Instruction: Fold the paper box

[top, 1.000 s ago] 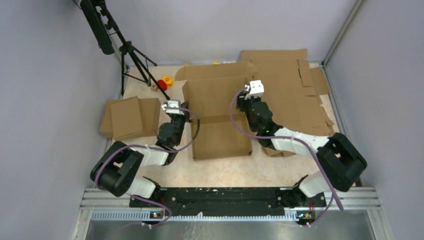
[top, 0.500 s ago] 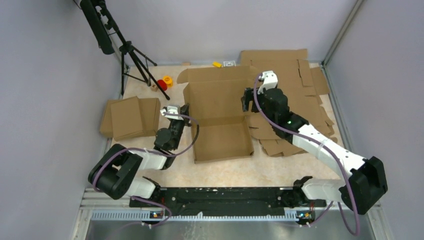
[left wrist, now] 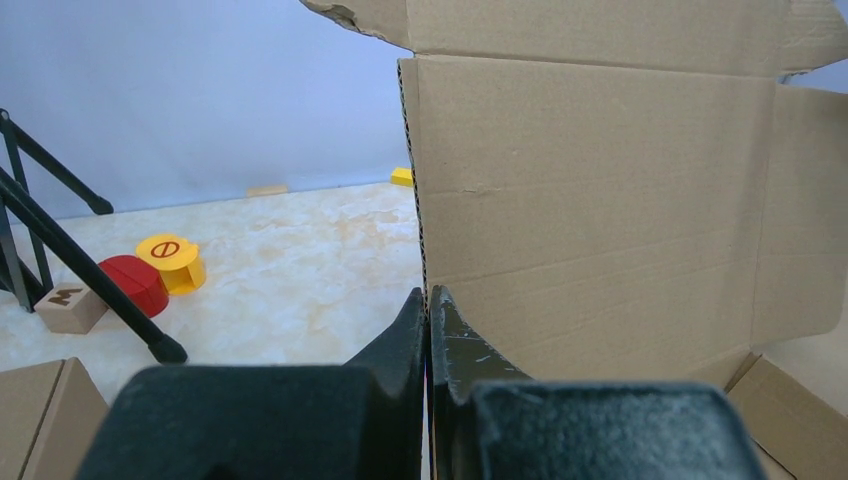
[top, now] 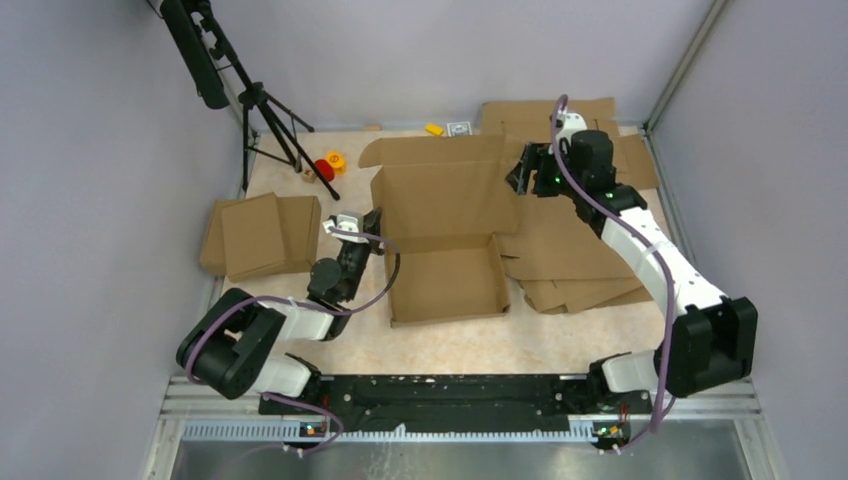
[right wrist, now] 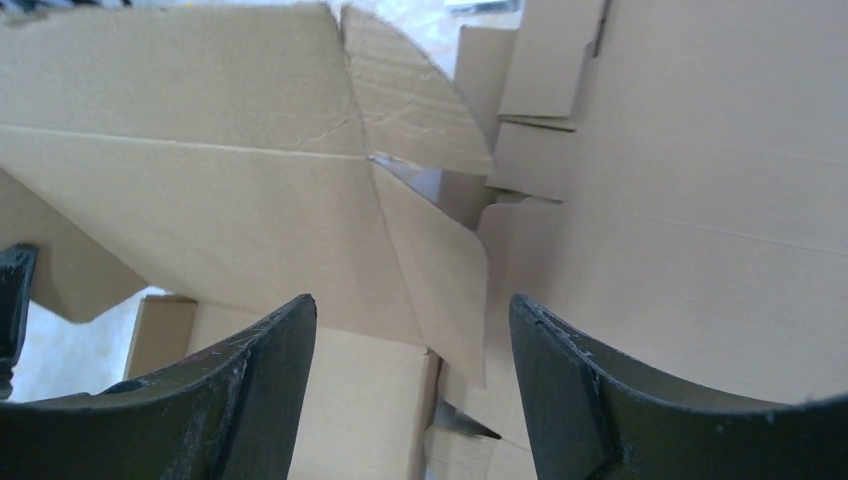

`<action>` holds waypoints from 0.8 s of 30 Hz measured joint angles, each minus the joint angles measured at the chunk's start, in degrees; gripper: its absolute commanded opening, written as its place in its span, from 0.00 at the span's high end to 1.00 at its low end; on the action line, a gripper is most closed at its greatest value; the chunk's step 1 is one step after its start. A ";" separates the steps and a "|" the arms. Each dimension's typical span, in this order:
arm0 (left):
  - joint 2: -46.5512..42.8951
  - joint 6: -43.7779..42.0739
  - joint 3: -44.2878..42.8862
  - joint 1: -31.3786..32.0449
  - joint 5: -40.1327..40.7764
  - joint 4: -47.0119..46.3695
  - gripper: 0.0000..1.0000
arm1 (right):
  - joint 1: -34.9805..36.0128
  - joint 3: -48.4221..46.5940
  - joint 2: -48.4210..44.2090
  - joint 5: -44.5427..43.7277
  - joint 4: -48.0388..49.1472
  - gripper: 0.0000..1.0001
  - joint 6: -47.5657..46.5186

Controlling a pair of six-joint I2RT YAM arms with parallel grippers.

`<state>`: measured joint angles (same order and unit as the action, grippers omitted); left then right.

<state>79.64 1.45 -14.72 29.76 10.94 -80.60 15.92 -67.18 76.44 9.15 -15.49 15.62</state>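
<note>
Left pincer is closed, and the corrugated edge of the left side of the paper box runs down exactly into the line where its fingers meet, so I judge that it pinches this wall and keeps the box steady. The box sits in the middle of the counter, with a shallow tray toward the near edge and a tall back panel standing behind it, a flap bent over on top. What has changed is on the other side. One second ago the right pincer was already up at the right end of the back panel, and now its arm is stretched toward the far right corner of the counter. It hovers beside the right end of the back panel, fingers wide apart with nothing between them. The box itself looks nearly the same as before. To me this means the right pincer is free, and the small side flap at that panel's corner is probably the next fold. Just beside the box on the right lies the pile of flat sheets. The smaller cardboard pieces lie near the left edge.
</note>
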 measured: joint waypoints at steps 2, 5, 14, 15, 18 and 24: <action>0.00 0.00 0.02 0.00 -0.04 -0.07 1.00 | -0.09 -0.07 2.01 3.02 0.55 0.34 -0.13; 0.00 0.00 0.02 0.00 -0.07 -0.04 1.00 | -0.09 -0.11 5.29 6.12 1.29 0.35 -0.02; -0.07 0.00 0.04 0.04 -0.04 -0.02 1.00 | -0.09 -3.48 8.79 4.22 1.01 0.30 -2.10; -0.13 0.00 0.04 0.04 -0.07 0.00 1.00 | -0.09 -3.82 8.81 3.74 1.09 0.26 -2.45; -0.37 0.02 0.04 0.04 -0.11 0.02 1.00 | -0.11 -4.22 8.79 1.79 1.40 0.20 -3.76; -0.39 0.07 0.04 0.09 -0.20 0.04 1.00 | -0.50 -6.69 11.34 3.89 1.31 0.49 -5.40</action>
<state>79.24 1.52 -14.68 29.85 10.74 -80.55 15.42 -73.87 87.79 13.04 -14.17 10.22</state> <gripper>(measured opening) 0.004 0.670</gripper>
